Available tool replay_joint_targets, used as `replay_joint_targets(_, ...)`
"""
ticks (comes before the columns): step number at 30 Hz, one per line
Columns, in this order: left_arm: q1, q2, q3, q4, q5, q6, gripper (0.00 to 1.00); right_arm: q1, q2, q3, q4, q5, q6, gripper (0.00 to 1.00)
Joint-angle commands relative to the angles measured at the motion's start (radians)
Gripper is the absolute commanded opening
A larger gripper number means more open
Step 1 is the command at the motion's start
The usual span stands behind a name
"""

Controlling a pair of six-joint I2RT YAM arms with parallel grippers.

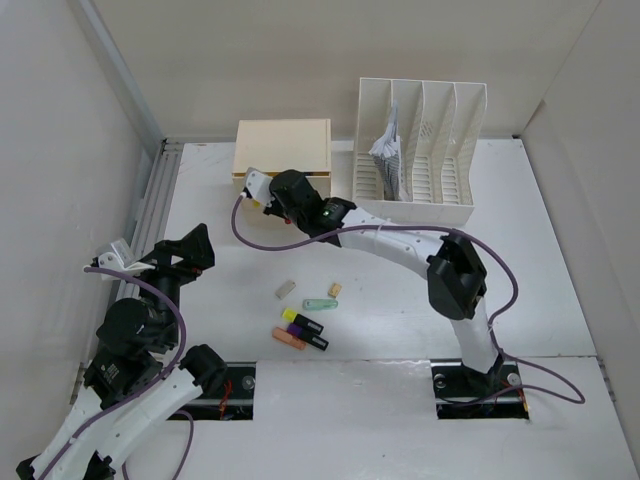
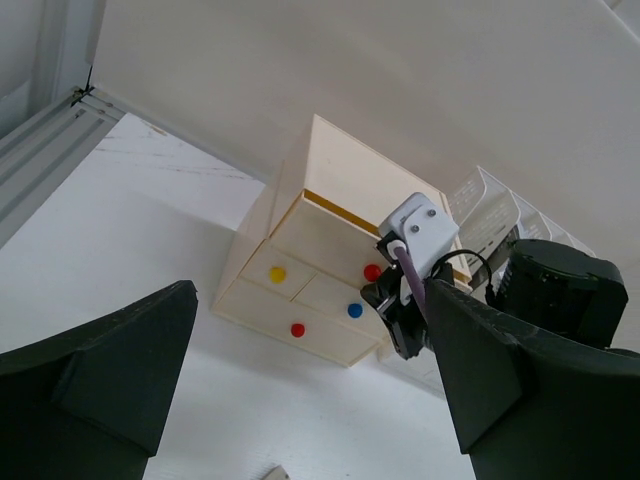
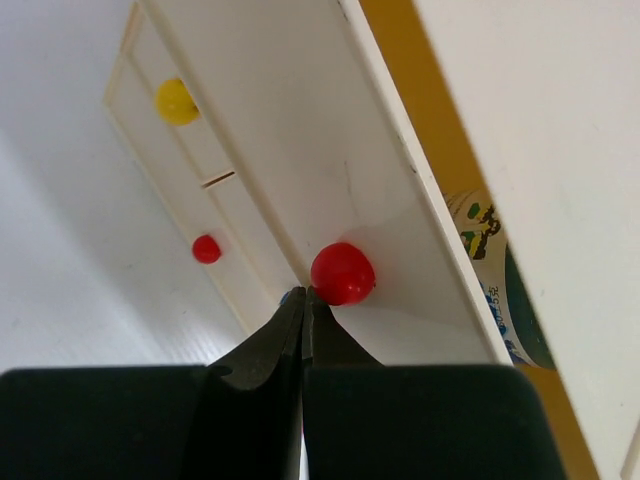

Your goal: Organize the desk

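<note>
The white desk holds a cream four-drawer box at the back. My right gripper reaches the box front. In the right wrist view its fingers are shut, tips pressed together just beside the red knob of the top drawer, holding nothing. That drawer stands slightly open, with a printed item showing inside. My left gripper is open and empty at the desk's left, its fingers wide apart and facing the box.
A white slotted file rack with a folded striped item stands right of the box. Several small items lie mid-desk: a grey piece, a green piece, a tan block and markers. Walls enclose the desk on both sides.
</note>
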Motion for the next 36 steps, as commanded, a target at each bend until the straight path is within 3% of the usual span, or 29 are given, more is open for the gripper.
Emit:
replay_joint_targets(1,0.005,-0.01,-0.007,0.031,0.012,-0.001,0.97,-0.089,0.038,0.068,0.101,0.178,-0.007,0.0)
replay_joint_targets(11,0.005,0.024,0.002,0.022,0.012,-0.052,0.97,-0.13,0.066,0.105,0.121,0.2,-0.018,0.0)
replay_joint_targets(15,0.005,0.044,0.002,0.002,0.067,-0.131,0.93,-0.13,-0.108,-0.021,0.049,-0.084,-0.03,0.01)
replay_joint_targets(16,0.005,0.055,0.002,-0.009,0.076,-0.156,0.92,-0.13,-0.159,-0.064,0.031,-0.283,-0.046,0.09)
replay_joint_targets(17,0.005,0.055,-0.011,-0.009,0.077,-0.182,0.89,-0.13,-0.213,-0.111,0.044,-0.342,-0.046,0.39)
replay_joint_targets(19,0.005,0.082,-0.065,0.016,0.087,-0.263,0.82,-0.13,-0.353,-0.228,0.055,-0.433,-0.046,0.73)
replay_joint_targets(20,0.005,0.11,-0.088,0.033,0.102,-0.295,0.77,-0.13,-0.388,-0.245,0.055,-0.434,-0.028,0.82)
replay_joint_targets(22,0.005,0.14,-0.163,0.127,0.148,-0.383,0.66,-0.139,-0.469,-0.264,0.055,-0.404,0.009,0.87)
replay_joint_targets(25,0.005,0.222,-0.258,0.285,0.175,-0.42,0.51,-0.181,-0.541,-0.274,0.055,-0.378,0.074,0.8)
replay_joint_targets(27,0.005,0.315,-0.323,0.43,0.175,-0.42,0.44,-0.225,-0.609,-0.288,0.055,-0.446,0.106,0.66)
replay_joint_targets(28,0.005,0.355,-0.332,0.459,0.158,-0.42,0.39,-0.242,-0.629,-0.314,0.055,-0.475,0.143,0.4)
replay_joint_targets(29,0.017,0.398,-0.332,0.512,0.158,-0.408,0.31,-0.256,-0.662,-0.314,0.064,-0.501,0.163,0.3)
replay_joint_targets(31,0.052,0.533,-0.332,0.569,0.158,-0.362,0.3,-0.306,-0.687,-0.337,0.064,-0.59,0.195,0.09)
replay_joint_targets(36,0.166,0.746,-0.299,0.74,0.263,-0.313,0.32,-0.405,-0.718,-0.359,0.064,-0.736,0.266,0.07)
